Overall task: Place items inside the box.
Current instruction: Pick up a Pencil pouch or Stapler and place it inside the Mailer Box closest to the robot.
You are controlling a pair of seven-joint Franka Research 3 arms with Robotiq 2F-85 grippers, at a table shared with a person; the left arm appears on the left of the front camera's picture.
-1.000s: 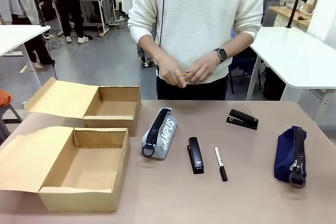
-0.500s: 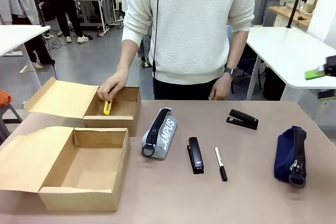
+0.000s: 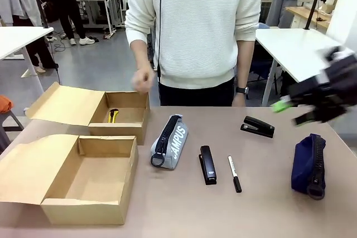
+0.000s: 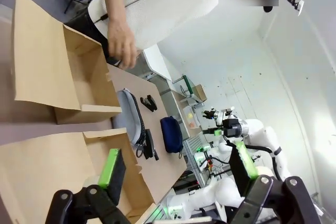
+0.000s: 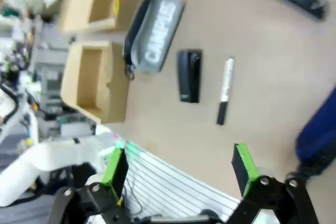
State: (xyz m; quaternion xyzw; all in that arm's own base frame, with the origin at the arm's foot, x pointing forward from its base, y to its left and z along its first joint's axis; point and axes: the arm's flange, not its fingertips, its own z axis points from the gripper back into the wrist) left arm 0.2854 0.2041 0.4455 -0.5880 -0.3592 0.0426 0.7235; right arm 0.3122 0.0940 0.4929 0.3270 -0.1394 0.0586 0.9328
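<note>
Five items on table [image 3: 268, 210], right of open box [image 3: 83, 213], none inside. CAMPUS pencil case [image 3: 170, 140] likely soft, light: pinch mid-body. Black stapler [image 3: 208, 164] rigid, denser: grip across sides. Pen [image 3: 234, 173] slim, may roll. State: left jaws and right jaws wide, empty.

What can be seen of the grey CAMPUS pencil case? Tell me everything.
The grey pencil case is a soft, fabric-looking pouch with white "CAMPUS" lettering along its side. Its black zip looks closed and ends in a ring pull at the near end. It lies flat on the brown table, slightly angled, between the far cardboard box and the black stapler. No hand or fingers are on it.
</note>
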